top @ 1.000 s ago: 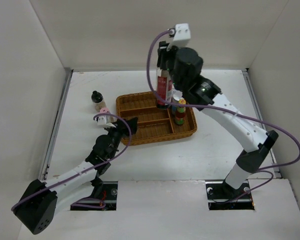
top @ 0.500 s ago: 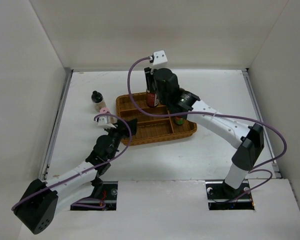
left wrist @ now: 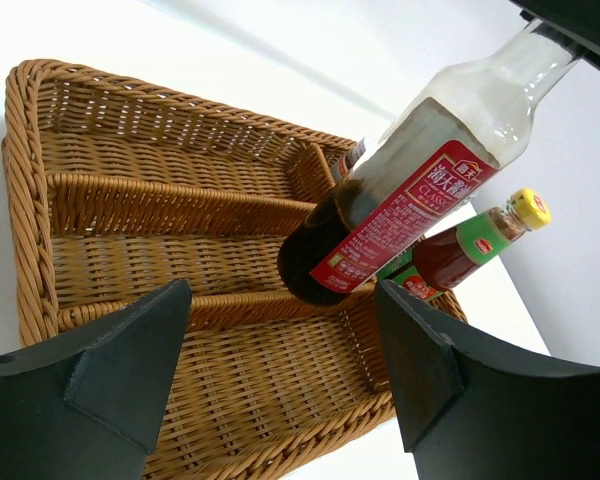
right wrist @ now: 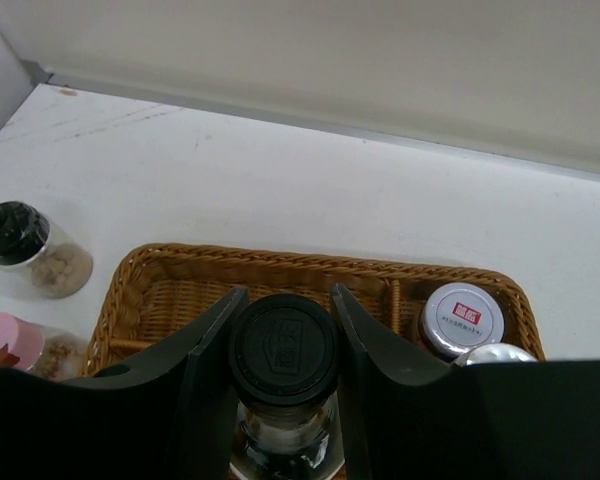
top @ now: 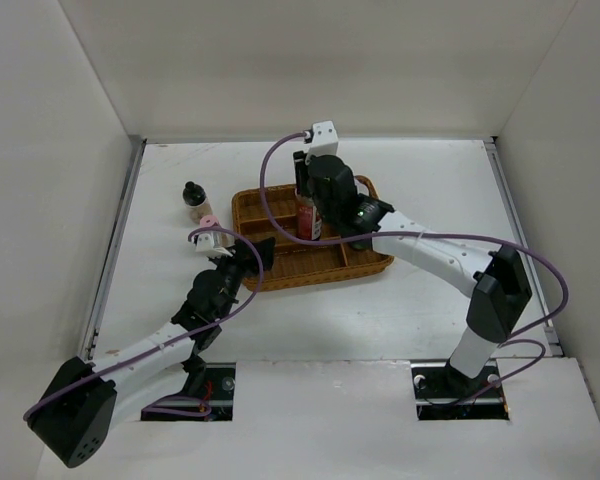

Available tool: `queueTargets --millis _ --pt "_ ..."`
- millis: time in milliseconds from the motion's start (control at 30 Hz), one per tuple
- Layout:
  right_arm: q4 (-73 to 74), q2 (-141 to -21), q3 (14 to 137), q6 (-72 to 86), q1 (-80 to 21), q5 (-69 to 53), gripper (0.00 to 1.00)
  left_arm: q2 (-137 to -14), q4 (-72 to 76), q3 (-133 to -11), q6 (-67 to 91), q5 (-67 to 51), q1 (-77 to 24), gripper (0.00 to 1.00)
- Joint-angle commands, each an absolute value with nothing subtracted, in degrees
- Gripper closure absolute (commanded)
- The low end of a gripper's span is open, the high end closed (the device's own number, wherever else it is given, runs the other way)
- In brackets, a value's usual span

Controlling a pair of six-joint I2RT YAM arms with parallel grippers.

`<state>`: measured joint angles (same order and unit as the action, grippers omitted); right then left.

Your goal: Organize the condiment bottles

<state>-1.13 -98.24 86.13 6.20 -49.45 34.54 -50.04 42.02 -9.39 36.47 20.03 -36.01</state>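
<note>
Bottle (left wrist: 325,250) with red label (left wrist: 410,210) reading "CLASS…" sits clamped in right hand (right wrist: 285,345); left hand (left wrist: 282,290) gapes wide.

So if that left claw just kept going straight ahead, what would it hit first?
Probably the dark-red bottle, held right ahead of the open left gripper; the wicker tray lies lower down. Depth is unclear.
</note>
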Motion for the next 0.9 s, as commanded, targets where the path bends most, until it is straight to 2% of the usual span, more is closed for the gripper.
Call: queueTargets --millis 0,333,867 --pt "-7.47 -93.96 85.52 7.73 -49.35 35.33 0.74 -50.45 44.21 -9.58 36.91 19.6 -36.08 0.27" --pt "-7.03 -91.49 87.98 7.12 -46.27 34.45 0.73 -52.12 45.09 -9.76 37.0 19.51 -36.16 0.27" --pt "-9.84 -94.04 76.47 8.88 -45.13 33.58 0.7 -52.38 45.09 -9.67 37.0 19.69 -35.81 0.27"
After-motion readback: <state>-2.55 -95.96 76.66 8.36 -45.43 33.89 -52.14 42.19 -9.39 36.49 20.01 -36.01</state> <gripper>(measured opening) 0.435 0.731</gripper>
